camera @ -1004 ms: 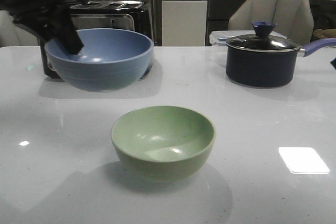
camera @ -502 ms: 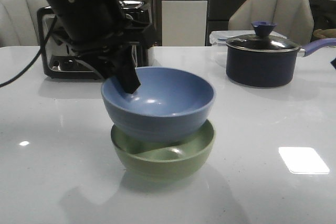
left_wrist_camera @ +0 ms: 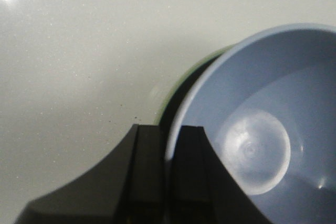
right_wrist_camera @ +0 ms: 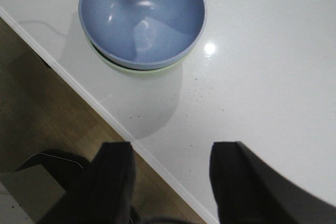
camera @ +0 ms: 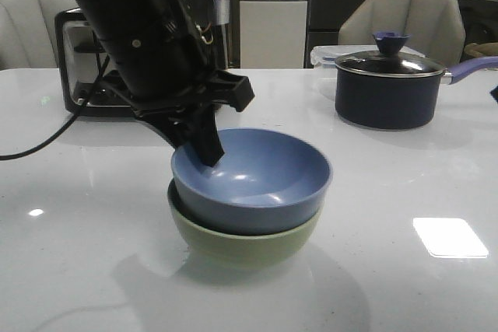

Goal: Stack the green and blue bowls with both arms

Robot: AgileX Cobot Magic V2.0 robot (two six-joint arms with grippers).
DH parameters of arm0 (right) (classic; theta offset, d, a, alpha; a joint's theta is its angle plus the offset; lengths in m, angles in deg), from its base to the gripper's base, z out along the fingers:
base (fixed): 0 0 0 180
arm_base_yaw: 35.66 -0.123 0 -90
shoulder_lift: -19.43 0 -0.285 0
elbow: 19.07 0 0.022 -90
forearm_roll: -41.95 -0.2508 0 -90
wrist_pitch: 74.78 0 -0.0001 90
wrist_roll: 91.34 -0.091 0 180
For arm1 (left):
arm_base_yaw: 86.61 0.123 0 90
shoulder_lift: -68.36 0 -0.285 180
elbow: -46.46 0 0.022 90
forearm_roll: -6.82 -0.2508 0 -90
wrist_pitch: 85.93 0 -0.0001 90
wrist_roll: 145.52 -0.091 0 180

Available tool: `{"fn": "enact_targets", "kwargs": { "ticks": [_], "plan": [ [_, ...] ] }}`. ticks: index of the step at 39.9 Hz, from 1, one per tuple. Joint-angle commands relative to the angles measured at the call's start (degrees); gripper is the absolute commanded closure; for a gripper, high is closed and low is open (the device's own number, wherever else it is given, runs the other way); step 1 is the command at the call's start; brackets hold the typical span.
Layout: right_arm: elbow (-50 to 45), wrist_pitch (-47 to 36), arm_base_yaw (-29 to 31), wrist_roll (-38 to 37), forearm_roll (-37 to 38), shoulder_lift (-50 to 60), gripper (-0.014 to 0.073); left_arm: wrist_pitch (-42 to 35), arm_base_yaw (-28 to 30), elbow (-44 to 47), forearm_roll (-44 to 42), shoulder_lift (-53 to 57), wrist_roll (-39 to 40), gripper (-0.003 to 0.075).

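The blue bowl (camera: 250, 180) sits inside the green bowl (camera: 245, 240) near the middle of the white table (camera: 405, 192), a little toward the near edge. It looks almost fully nested, with only a pale green band visible under it, and it seems slightly tilted to the right. The left gripper (camera: 204, 145) comes down from the far left and grasps the blue bowl's left rim, one finger inside and one outside. The left wrist view shows the rim passing between the two black fingers (left_wrist_camera: 189, 150). This pinch on the rim probably lets the arm lower the bowl without touching the green one. The blue bowl is smooth, glossy and dusty in colour, with a round flat bottom. The right gripper (right_wrist_camera: 170, 177) hangs spread apart and empty above the near table edge, well apart from the bowls.
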Motion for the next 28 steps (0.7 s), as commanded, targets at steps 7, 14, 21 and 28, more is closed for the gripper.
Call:
{"fn": "enact_targets", "kwargs": {
  "ticks": [7, 14, 21, 28],
  "plan": [
    [1.56, -3.29, -0.04, 0.6, -0.14, 0.41, 0.0148, -1.71, -0.42, -1.66, -0.05, 2.41, 0.05, 0.0404],
    [1.56, -3.29, -0.04, 0.6, -0.14, 0.41, 0.0148, 0.04, -0.42, -1.66, -0.4, 4.07, 0.05, 0.0316],
    [1.56, -3.29, -0.04, 0.6, -0.14, 0.41, 0.0148, 2.08, -0.32, -1.56, -3.04, 9.34, 0.05, 0.0316],
    [1.56, -3.29, -0.04, 0.6, -0.14, 0.41, 0.0148, 2.71, -0.32, 1.37, -3.25, 17.12, 0.05, 0.0316]
  ]
}}
